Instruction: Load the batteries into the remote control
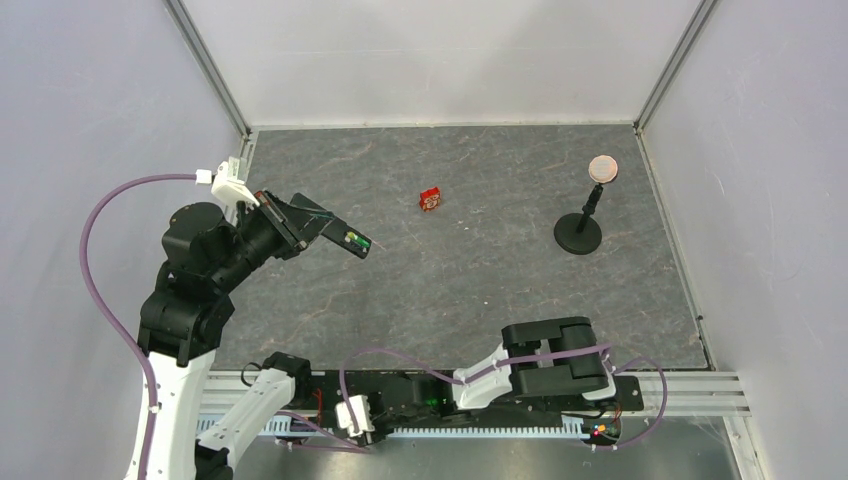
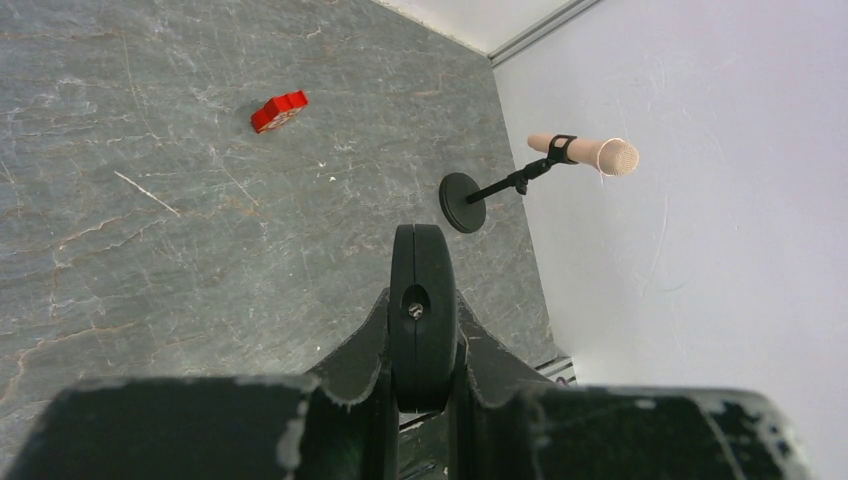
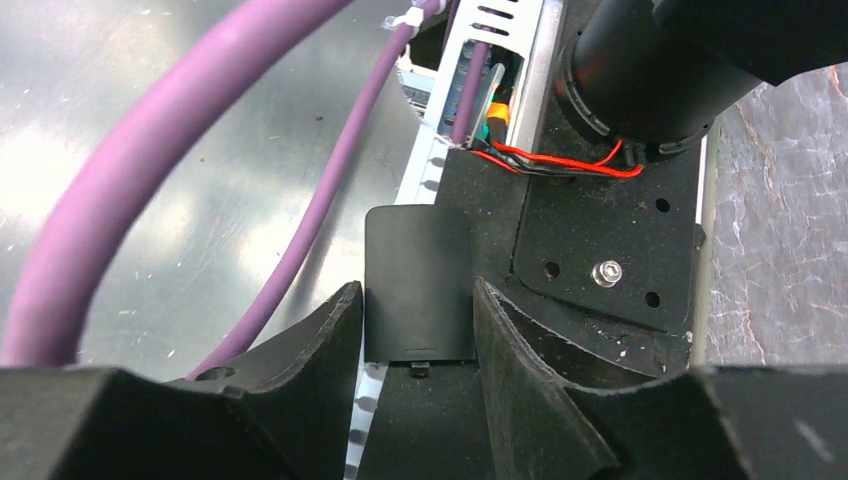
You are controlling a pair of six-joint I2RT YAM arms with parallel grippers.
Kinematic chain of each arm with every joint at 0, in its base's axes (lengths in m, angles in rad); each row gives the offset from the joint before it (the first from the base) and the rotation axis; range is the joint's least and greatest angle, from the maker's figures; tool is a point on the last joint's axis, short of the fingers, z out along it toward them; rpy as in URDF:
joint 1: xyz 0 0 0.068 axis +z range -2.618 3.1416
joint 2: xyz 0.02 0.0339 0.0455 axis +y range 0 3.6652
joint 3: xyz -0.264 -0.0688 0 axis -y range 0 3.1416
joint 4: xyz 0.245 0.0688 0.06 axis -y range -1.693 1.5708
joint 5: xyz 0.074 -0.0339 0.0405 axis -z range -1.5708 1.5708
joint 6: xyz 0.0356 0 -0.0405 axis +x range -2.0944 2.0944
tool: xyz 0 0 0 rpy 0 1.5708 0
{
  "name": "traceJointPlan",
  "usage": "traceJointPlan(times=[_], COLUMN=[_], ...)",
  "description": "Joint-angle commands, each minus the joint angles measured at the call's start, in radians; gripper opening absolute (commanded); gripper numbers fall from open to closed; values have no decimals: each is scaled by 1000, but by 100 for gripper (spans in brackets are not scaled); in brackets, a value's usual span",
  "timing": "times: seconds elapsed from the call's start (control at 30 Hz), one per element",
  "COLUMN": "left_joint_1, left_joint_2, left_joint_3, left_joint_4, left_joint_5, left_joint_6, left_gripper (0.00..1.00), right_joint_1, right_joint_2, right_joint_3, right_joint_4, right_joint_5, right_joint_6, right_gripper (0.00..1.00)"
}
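My left gripper (image 1: 300, 222) is shut on the remote control (image 1: 340, 235), a slim black bar held above the left part of the table and pointing right. A bright green battery (image 1: 353, 238) shows near the remote's far end. In the left wrist view the remote (image 2: 420, 260) is seen end-on, clamped between the fingers of the left gripper (image 2: 422, 295). My right arm is folded low by the arm bases. My right gripper (image 3: 416, 284) has a flat black cover plate (image 3: 418, 270) between its fingers, and both fingers touch the plate's edges.
A small red-and-white box (image 1: 431, 199) lies mid-table at the back. A black round-based stand with a tan microphone (image 1: 580, 232) stands at the right. Grey walls close three sides. Purple cables (image 3: 330, 190) and the mounting rail (image 1: 690, 395) run under the right gripper.
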Motion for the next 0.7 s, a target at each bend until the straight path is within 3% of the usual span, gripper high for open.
traceJointPlan(times=[0.0, 0.13, 0.37, 0.53, 0.67], left_joint_1=[0, 0, 0, 0, 0], left_joint_2=[2, 1, -11, -18, -22], left_joint_3=[21, 21, 12, 7, 8], left_joint_4=[10, 10, 10, 9, 10], left_joint_5=[11, 8, 2, 2, 1], left_joint_6=[55, 60, 67, 67, 69], left_gripper=[2, 2, 2, 2, 2], right_joint_1=[-7, -11, -24, -30, -40], right_joint_2=[28, 28, 22, 42, 66], right_joint_3=[54, 62, 73, 108, 153], right_joint_4=[-65, -132, -222, -278, -353], right_joint_5=[64, 47, 32, 44, -39], right_joint_6=[-4, -1, 8, 14, 22], right_gripper=[44, 36, 56, 59, 57])
